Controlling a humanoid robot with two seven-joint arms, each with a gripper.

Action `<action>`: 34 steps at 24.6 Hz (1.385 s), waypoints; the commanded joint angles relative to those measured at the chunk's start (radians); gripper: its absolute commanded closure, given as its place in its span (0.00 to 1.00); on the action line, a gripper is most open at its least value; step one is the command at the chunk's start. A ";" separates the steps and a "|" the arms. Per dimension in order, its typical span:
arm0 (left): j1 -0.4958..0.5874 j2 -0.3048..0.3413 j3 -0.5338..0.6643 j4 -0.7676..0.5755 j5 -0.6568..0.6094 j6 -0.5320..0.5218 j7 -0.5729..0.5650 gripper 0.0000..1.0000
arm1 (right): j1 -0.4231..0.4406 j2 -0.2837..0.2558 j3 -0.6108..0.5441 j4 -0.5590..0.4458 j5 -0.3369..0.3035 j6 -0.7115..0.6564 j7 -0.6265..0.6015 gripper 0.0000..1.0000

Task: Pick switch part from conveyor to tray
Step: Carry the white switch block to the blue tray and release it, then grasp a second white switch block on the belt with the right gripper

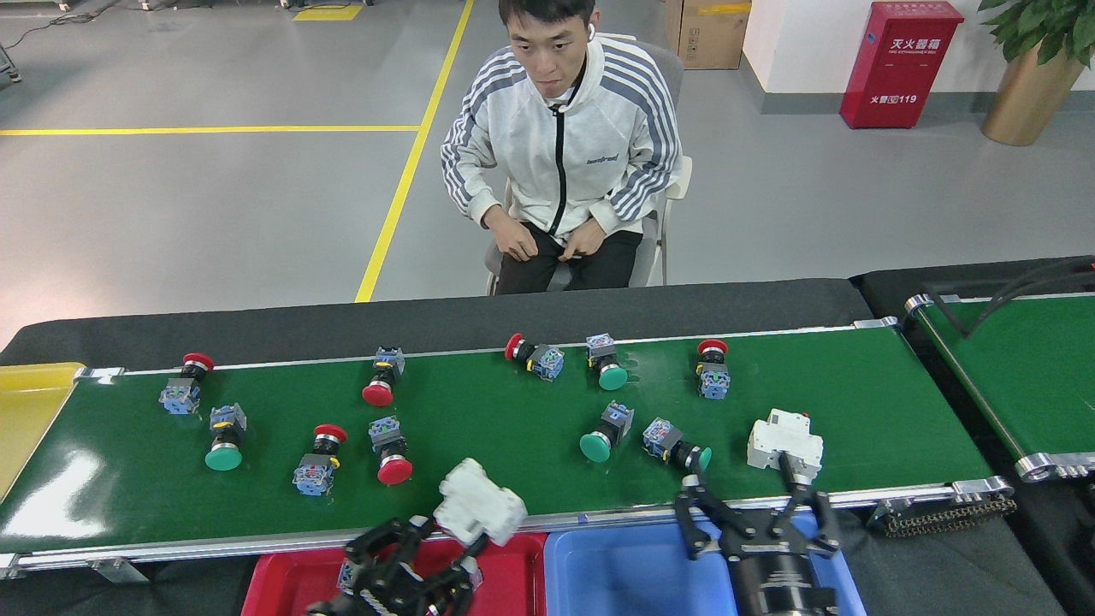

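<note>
On the conveyor (513,428) lie several push-button switch parts with red or green caps. My left gripper (458,535) is shut on a white block-shaped switch part (479,511), held over the belt's near rail above the right end of the red tray (282,582). A second white block part (784,442) rests on the belt near its front right. Just below it, over the blue tray (616,573), my right gripper (744,494) stands open, one finger (789,475) reaching up to that part's near edge.
A person (560,154) sits on a chair behind the belt with both hands in the lap. A second green belt (1026,368) lies crosswise at the right. A yellow chute (26,411) adjoins the belt's left end. A green-capped button (676,445) lies just left of the right gripper.
</note>
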 commanded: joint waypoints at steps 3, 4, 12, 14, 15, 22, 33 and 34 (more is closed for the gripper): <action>0.028 -0.021 -0.089 -0.018 -0.039 0.064 -0.009 0.49 | 0.015 -0.078 -0.085 -0.009 -0.108 -0.118 -0.010 0.01; 0.029 -0.021 -0.107 -0.018 -0.039 0.099 -0.009 0.21 | 0.016 -0.093 -0.093 -0.005 -0.123 -0.146 -0.010 0.01; 0.022 -0.023 -0.158 -0.018 -0.031 0.207 0.001 0.00 | 0.015 -0.096 -0.084 0.011 -0.129 -0.347 -0.006 0.01; 0.011 -0.021 -0.075 -0.019 -0.031 0.276 0.001 0.00 | 0.013 -0.082 -0.058 0.012 -0.122 -0.350 -0.001 0.01; 0.008 -0.018 -0.017 -0.018 -0.030 0.291 0.004 0.00 | 0.013 -0.070 -0.033 0.012 -0.114 -0.344 -0.001 0.01; 0.037 0.097 0.512 -0.002 0.168 0.167 0.033 0.00 | -0.002 -0.047 0.036 0.051 -0.042 -0.307 0.016 0.02; -0.015 0.186 0.675 0.194 0.204 0.075 0.033 0.00 | -0.159 -0.035 0.122 0.183 -0.043 -0.368 0.086 0.02; -0.041 0.195 0.675 0.222 0.204 0.076 0.033 0.00 | -0.172 -0.029 0.137 0.199 -0.043 -0.368 0.092 0.02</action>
